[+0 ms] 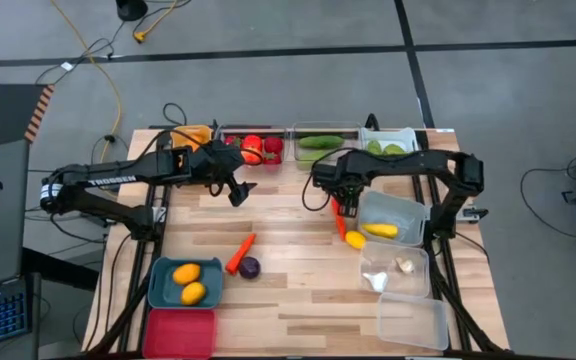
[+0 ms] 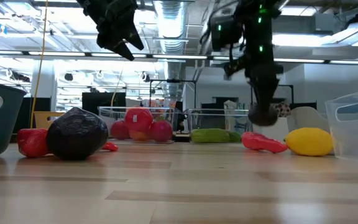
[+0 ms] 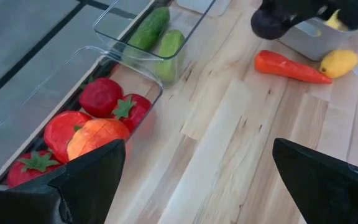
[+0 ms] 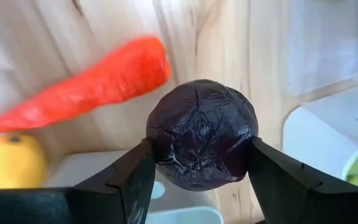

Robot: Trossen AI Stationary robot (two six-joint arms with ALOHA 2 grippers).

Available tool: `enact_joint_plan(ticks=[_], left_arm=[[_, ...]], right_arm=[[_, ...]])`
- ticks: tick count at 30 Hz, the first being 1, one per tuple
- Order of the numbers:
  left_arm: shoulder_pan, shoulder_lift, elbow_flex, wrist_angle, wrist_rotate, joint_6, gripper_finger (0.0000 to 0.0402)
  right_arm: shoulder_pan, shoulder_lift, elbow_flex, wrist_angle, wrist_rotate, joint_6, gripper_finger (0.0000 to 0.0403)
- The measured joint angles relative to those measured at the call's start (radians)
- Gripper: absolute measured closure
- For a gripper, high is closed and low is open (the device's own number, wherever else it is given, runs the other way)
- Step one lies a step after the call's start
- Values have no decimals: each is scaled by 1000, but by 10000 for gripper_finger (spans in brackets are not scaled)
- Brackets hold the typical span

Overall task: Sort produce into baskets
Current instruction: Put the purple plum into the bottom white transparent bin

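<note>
My right gripper (image 4: 201,155) is shut on a dark purple, wrinkled round piece of produce (image 4: 202,132) and hangs above the table (image 2: 261,116), over a red-orange pepper (image 4: 92,84) and a yellow lemon (image 4: 8,162). My left gripper (image 1: 236,192) hovers open and holding nothing near the far-edge baskets. A second dark purple piece (image 1: 250,267) lies on the table beside a red-orange piece (image 1: 240,254). The teal basket (image 1: 158,290) holds two orange-yellow fruits. My right gripper pinches the purple piece by its two opposite sides (image 4: 157,146), one finger (image 4: 126,183) on each. The fingers come from above, pointing steeply down. The piece is lifted clear of the table, above the pepper and lemon.
Along the far edge stand a clear basket of red produce (image 3: 86,118), a clear one with cucumbers (image 3: 157,31) and one with green pieces (image 1: 388,147). On the right are clear baskets, one with a yellow fruit (image 1: 380,229) and one with a white piece (image 1: 403,265). A red basket (image 1: 180,332) sits near left.
</note>
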Motion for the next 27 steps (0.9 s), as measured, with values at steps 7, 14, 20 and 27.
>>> enact_joint_plan(ticks=[7, 14, 20, 27], left_arm=[[0, 0, 0, 0, 0, 0, 5], [0, 0, 0, 0, 8, 0, 5], [0, 0, 0, 0, 35, 0, 5], [0, 0, 0, 0, 41, 0, 5]], right_arm=[[70, -83, 94, -75, -29, 107, 144], [219, -176, 134, -78, -174, 286, 144], [428, -237, 135, -79, -213, 559, 144], [717, -255, 135, -80, -234, 985, 143]])
